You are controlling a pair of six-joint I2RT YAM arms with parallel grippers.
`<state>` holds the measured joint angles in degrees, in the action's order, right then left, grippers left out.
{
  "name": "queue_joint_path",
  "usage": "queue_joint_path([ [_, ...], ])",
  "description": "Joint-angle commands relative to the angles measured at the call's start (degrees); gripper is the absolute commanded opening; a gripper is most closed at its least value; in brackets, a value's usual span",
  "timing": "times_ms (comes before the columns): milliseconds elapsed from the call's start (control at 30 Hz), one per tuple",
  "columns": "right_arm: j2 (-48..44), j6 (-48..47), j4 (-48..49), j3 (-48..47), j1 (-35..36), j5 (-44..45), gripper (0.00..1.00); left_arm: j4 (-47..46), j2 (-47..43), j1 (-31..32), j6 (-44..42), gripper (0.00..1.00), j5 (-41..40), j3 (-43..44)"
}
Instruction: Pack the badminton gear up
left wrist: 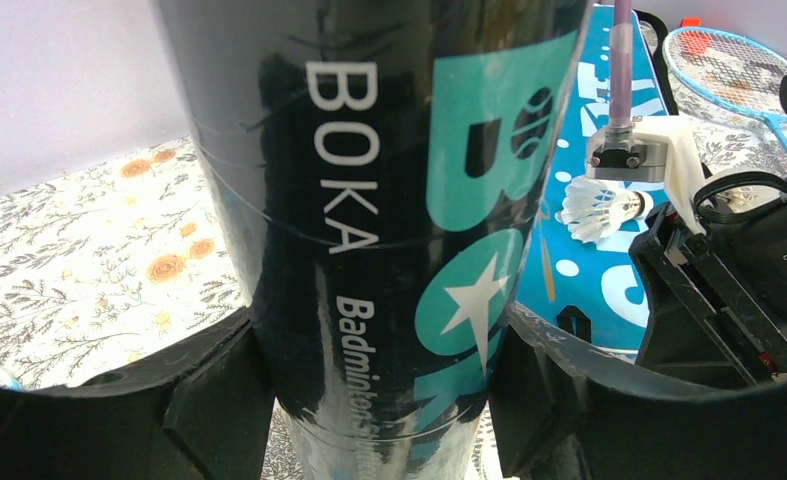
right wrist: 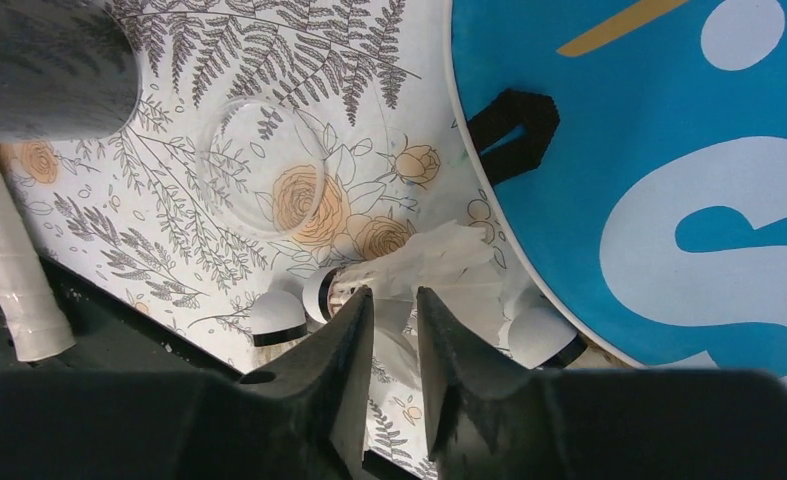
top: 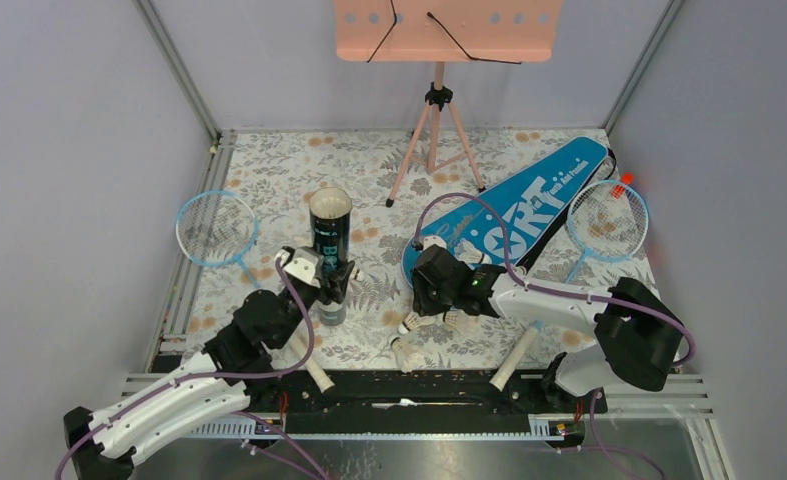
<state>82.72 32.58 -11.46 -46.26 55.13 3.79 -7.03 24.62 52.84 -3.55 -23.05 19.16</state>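
Observation:
My left gripper [top: 331,287] is shut on the black tube [top: 329,235], holding it upright and low on its body; in the left wrist view the tube [left wrist: 369,200] fills the space between the fingers [left wrist: 209,400]. My right gripper [right wrist: 394,292] hangs low over several white shuttlecocks [top: 409,325] lying by the blue bag [top: 524,205]. Its jaws are nearly together, closing over the feather skirt of one shuttlecock [right wrist: 419,260]. One racket [top: 216,228] lies at the left, the other racket [top: 609,218] at the right, beside the bag.
The pink tripod stand [top: 434,100] stands at the back centre. A clear round lid [right wrist: 264,165] lies on the floral mat. Both rackets' white handles [top: 514,360] reach the black front rail. Grey walls close in both sides.

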Motion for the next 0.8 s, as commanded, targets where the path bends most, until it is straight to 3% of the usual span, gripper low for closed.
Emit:
queue_joint_path([
  [0,-1.7,0.1,0.7,-1.4,-0.3,0.8,0.23,-2.6,0.8,0.1,-0.4,0.14,-1.3,2.7],
  [200,-8.2,-3.0,-0.4,-1.8,-0.3,1.0,0.00,-2.9,0.6,0.0,-0.5,0.10,-1.0,2.6],
  [433,-20.6,-11.0,-10.9,-7.9,-0.3,6.5,0.00,-2.6,2.0,0.1,-3.8,0.12,7.3,2.7],
  [667,-36.9,-16.9,-19.4,-13.3,-0.3,18.6,0.00,4.8,9.6,0.0,-10.2,0.07,26.2,8.4],
  [767,-41.6,-19.5,-21.0,-16.9,-0.3,19.1,0.00,6.0,12.2,0.0,-12.3,0.09,29.7,9.6],
])
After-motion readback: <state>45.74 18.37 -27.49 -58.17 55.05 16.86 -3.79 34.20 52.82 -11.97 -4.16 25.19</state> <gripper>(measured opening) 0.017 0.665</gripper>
